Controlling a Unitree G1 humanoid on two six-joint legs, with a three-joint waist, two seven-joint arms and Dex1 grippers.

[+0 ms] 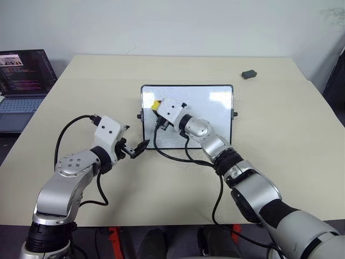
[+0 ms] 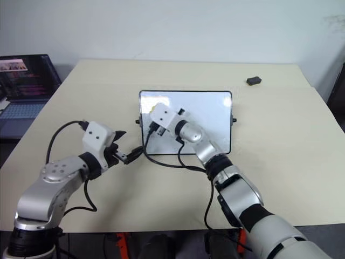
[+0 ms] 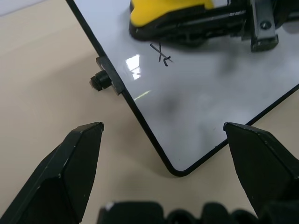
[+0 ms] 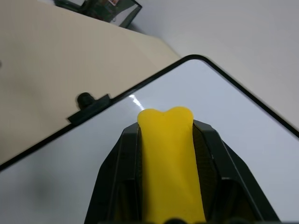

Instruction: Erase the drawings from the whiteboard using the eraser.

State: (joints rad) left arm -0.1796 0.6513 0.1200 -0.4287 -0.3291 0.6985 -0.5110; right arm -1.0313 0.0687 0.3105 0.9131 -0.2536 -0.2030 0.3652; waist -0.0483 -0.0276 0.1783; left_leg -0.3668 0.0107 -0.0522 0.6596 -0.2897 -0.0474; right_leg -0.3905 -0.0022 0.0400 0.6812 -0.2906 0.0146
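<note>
One mark visible: a small black scribble (image 3: 162,53) sits on the whiteboard (image 1: 210,110), just beside the dark underside of the eraser (image 3: 168,11) and near the board's left edge with its small black knob (image 3: 98,81).
Eraser place: you hold the yellow eraser over the left part of the board, near its upper left corner.
Right gripper (image 4: 168,128): its two black fingers are closed tight on the eraser, one on each long side, and the yellow tip sticks out past them.
Left gripper (image 1: 136,149): its fingers stand wide apart and hold nothing; it hangs by the board's lower left corner, and I cannot tell if it touches the frame.
How to wipe well: bring the dark face flat on the board, then pass it across the scribble with steady pressure. The eraser seems not to cover the mark yet, so judge the path from the left wrist camera.
Board risk: the glossy board may slide on the table (image 1: 280,135) when you push, so press down more than sideways.
View difference: the left wrist view shows the scribble; in the head views the right arm is over this area.
Right wrist view: it shows the grip clearly, but the board ahead of the eraser looks clean there.
Head views only: a laptop (image 1: 21,86) and a small dark lump (image 1: 248,74) lie well apart from the board.
</note>
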